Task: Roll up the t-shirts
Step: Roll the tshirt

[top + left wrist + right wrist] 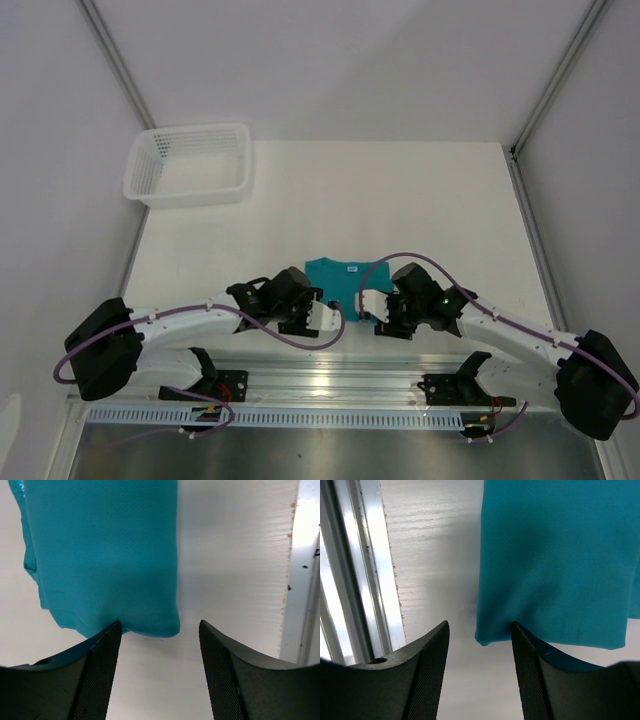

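The teal t-shirt (343, 282) lies folded into a compact rectangle near the table's front edge, its white neck label (352, 267) at the far end. My left gripper (325, 318) is open at the shirt's near left corner. In the left wrist view the hem corner (160, 627) sits just beyond the gap of that gripper (160, 630), and one finger (102, 675) overlaps the cloth edge. My right gripper (372, 305) is open at the near right corner. In the right wrist view the shirt corner (490, 630) lies between the tips of that gripper (480, 627). Nothing is gripped.
A white mesh basket (190, 165) stands at the far left of the table. An aluminium rail (340, 385) runs along the near edge; it also shows in the left wrist view (305, 570) and the right wrist view (350, 570). White walls enclose the table.
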Controlling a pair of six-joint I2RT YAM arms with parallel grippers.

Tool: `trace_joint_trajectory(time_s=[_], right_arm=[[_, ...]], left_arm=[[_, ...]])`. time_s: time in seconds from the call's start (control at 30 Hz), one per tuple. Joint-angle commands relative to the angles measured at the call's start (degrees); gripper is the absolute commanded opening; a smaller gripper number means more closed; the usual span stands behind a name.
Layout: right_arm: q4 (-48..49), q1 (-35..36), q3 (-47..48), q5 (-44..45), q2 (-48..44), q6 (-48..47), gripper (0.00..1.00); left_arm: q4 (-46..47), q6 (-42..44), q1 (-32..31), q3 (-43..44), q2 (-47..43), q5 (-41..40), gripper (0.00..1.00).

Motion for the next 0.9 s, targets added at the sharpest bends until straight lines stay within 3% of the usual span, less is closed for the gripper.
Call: trace_joint_trajectory(time_s=[0.0, 0.27, 0.37, 0.5, 0.6, 0.77, 0.87], right_arm=[[3.3, 0.3, 0.2, 1.4, 2.5, -0.9, 0.56], [6.3, 0.2, 0.7, 3.4, 6.5, -0.1, 0.54], [7.3, 0.2, 0.5, 3.7, 6.9, 0.1, 0.53], [8.9, 0.2, 0.6, 3.8, 7.6, 2.3, 0.52], [9.9, 0.3, 0.7, 3.9, 8.4, 4.2, 0.51], [11.2, 0.2, 1.0, 3.9, 9.7, 5.4, 0.47], [11.9, 0.2, 1.5, 3.9, 10.8, 5.9, 0.29]], left_arm=[[4.2, 0.1, -0.3, 0.5, 1.1, -3.1, 0.67], [3.9, 0.0, -0.3, 0.0, 6.1, -2.6, 0.64], [5.2, 0.0, -0.3, -0.1, 7.0, -3.6, 0.57], [6.6, -0.2, 0.4, -0.4, 8.3, -5.0, 0.32], [6.4, -0.5, 0.4, -0.3, 8.4, -4.7, 0.19], [5.0, -1.4, 0.5, 1.2, 8.4, -4.4, 0.07], [3.5, -1.9, 1.1, 2.2, 8.1, -3.0, 0.02]])
